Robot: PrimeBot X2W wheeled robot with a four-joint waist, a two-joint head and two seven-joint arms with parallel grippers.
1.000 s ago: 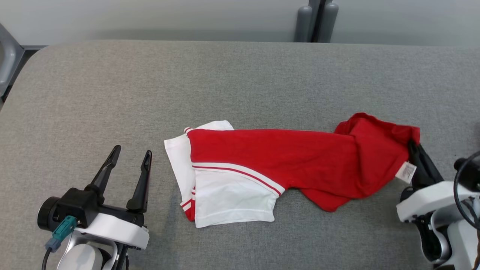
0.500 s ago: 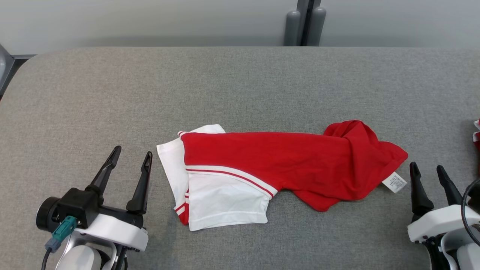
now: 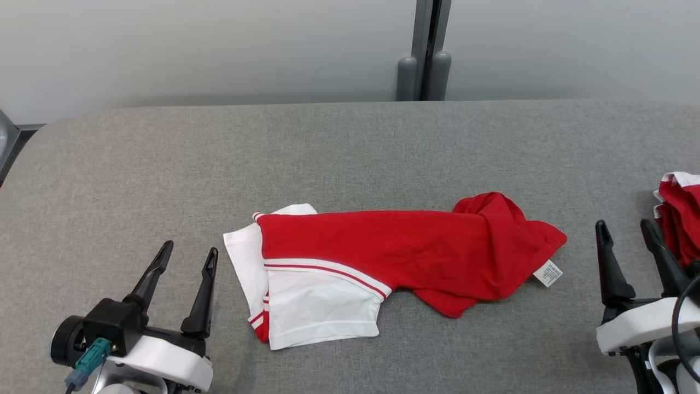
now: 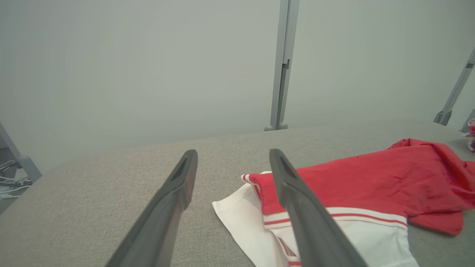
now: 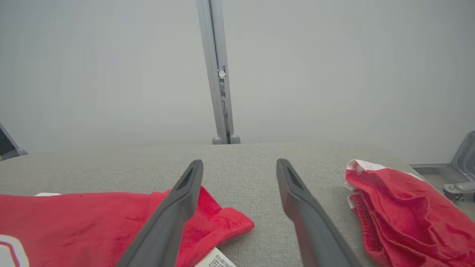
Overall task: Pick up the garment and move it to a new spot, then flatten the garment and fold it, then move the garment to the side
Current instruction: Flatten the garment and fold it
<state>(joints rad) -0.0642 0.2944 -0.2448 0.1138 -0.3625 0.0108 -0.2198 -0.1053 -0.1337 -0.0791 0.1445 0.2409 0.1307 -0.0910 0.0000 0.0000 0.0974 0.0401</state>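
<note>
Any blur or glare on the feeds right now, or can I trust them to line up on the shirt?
Head view: even soft light, no glare, only faint shadows; shirt and its label sharp. Left wrist view: fingers soft, being close to the lens; shirt behind them clear. Right wrist view: fingers equally soft, table weave crisp, wall hazy.

A grey fabric-covered table (image 3: 350, 142) with rounded corners carries a red T-shirt (image 3: 394, 246), lying rumpled lengthwise across its middle, white sleeves (image 3: 322, 306) at the left end and a white care label (image 3: 548, 273) showing at the bunched right end. A second bundle of red-and-white cloth (image 3: 681, 216) lies well apart, at the table's right edge.
</note>
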